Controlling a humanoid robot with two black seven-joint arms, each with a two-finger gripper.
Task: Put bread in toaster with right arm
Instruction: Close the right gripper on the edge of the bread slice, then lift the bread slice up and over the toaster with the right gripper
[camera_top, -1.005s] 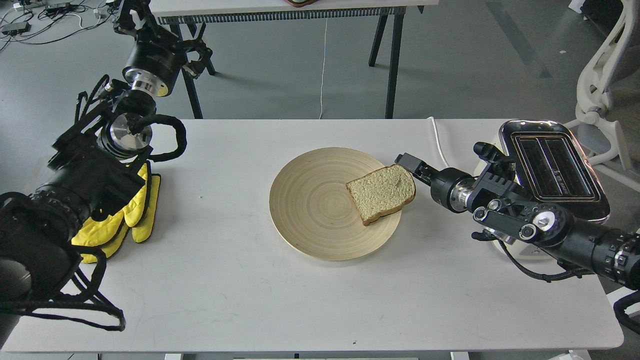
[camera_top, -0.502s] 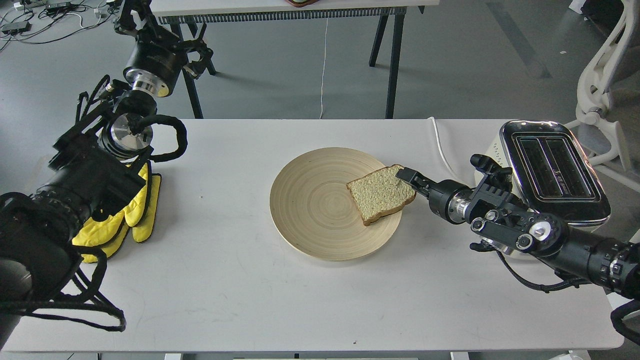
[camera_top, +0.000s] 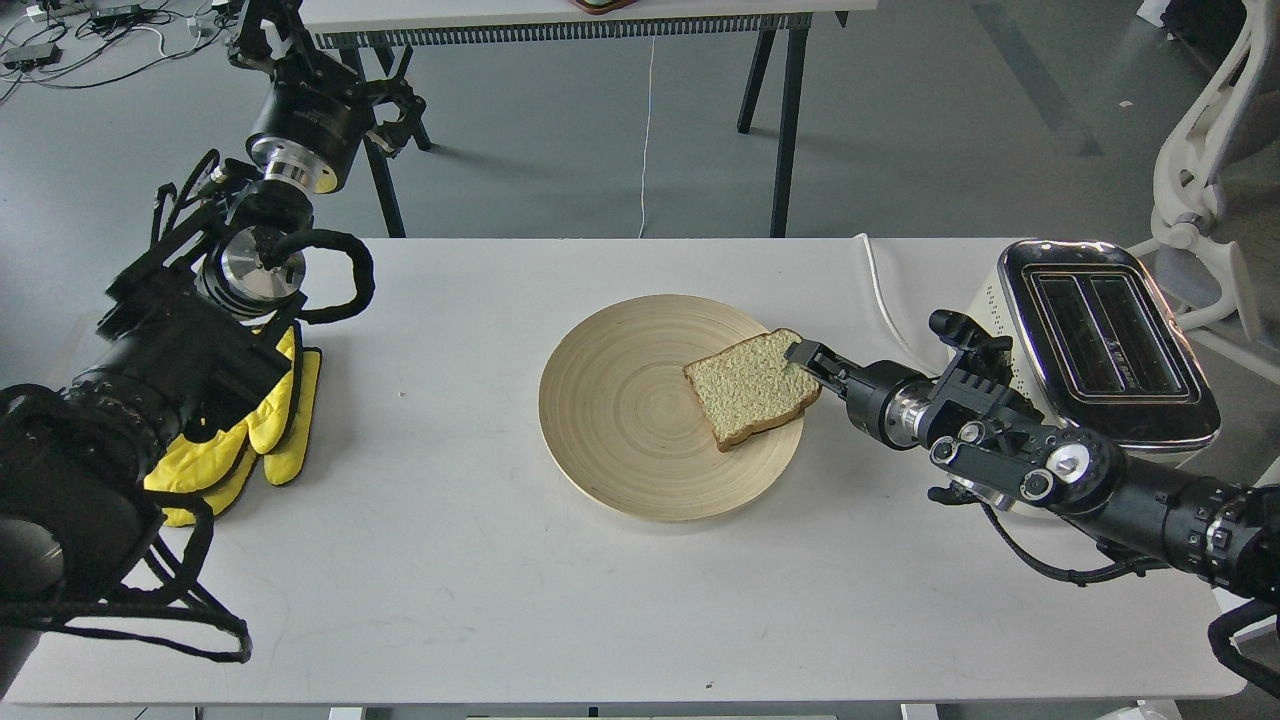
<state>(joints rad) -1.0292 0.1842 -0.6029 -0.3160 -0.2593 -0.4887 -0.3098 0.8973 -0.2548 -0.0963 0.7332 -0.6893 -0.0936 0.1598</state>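
Observation:
The bread, a pale slice with a brown crust, lies on the right part of a round wooden plate. My right gripper comes in from the right, and its tip rests at the slice's upper right edge. One black finger lies over the crust; the other is hidden, so I cannot tell its state. The cream toaster with a chrome top stands at the table's right end behind my right arm, both slots empty. My left gripper is raised at the far left, dark, its fingers indistinct.
A yellow mitt lies on the table's left side under my left arm. The toaster's white cord runs to the back edge. A second table stands behind, and a white chair to the right.
My right gripper has moved down and left onto the bread's right edge. The slice has shifted slightly left on the plate. The left arm has not moved.

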